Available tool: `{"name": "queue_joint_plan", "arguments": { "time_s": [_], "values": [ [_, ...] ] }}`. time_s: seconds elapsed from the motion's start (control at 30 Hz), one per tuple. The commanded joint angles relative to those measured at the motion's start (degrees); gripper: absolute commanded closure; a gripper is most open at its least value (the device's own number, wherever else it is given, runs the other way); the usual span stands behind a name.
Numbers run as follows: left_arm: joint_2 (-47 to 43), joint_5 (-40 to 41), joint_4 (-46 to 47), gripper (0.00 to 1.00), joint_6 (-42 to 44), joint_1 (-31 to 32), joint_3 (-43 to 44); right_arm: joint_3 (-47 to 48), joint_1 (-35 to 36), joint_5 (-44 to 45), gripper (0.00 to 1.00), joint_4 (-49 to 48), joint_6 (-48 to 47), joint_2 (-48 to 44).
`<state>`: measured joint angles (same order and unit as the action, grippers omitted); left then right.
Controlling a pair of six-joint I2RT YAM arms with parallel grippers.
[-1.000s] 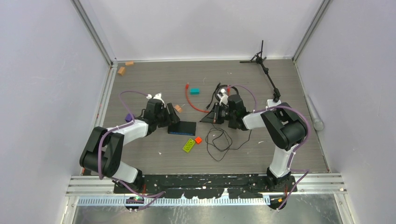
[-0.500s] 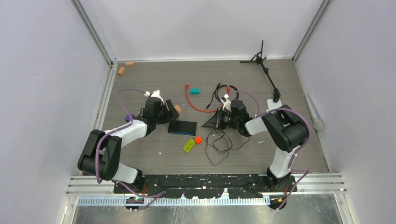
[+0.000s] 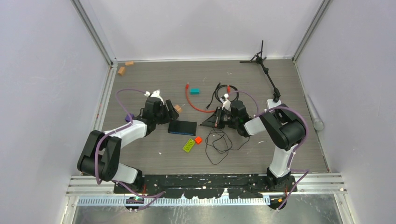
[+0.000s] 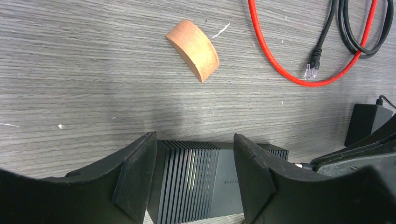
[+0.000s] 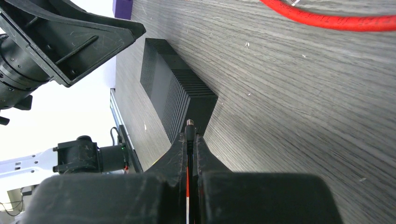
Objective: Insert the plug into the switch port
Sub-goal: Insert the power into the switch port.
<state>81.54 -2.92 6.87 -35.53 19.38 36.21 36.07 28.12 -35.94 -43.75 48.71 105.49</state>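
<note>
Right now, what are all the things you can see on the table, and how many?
switch: one, black, in the middle.
plug: one, metal-tipped, at the switch's end.
red cable: one, red, curving behind the switch.
black cable: one, black, coiled beside it.
thin wire: one, black, looped in front.
power brick: one, black, near the switch.
wooden blocks: three, tan, two far left, one central.
small blocks: four, teal behind, green and orange in front, purple left.
stand: one, black, far right corner.
left fingers: two, black, open over the switch.
right fingers: two, black, shut on the plug.
</note>
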Motion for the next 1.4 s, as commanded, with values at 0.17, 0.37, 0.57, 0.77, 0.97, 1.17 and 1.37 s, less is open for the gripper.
{"name": "queue_joint_plan", "arguments": {
  "time_s": [0.17,0.37,0.57,0.77,0.97,1.17,1.37],
  "values": [
    [0.78,-0.94,0.55,0.36,1.01,0.12,0.77,0.70,1.00,1.43,1.00,0.22,0.14,-0.08],
    [0.84,-0.98,0.09,0.37,1.46,0.53,0.97,1.05,1.31,2.36,1.00,2.58,-0.27,0.11],
    [1.01,-0.72,-0.37,0.38,1.85,0.91,1.19,0.90,1.95,2.54,1.00,3.85,-1.10,-0.89],
    [1.53,-0.79,-0.72,0.39,2.11,1.25,1.66,2.28,2.41,0.88,0.99,4.65,-1.95,0.77],
    [2.22,-0.86,-0.89,0.40,2.44,1.86,2.14,2.73,2.80,-0.55,1.00,3.77,-2.03,1.42],
    [3.06,-1.25,-0.90,0.43,2.47,2.24,2.54,2.72,2.80,-1.82,1.00,1.89,-1.67,2.03],
    [3.26,-1.00,-0.90,0.44,2.70,2.51,2.69,2.48,2.89,-3.25,1.00,-0.80,-0.43,2.50]
  ]
}}
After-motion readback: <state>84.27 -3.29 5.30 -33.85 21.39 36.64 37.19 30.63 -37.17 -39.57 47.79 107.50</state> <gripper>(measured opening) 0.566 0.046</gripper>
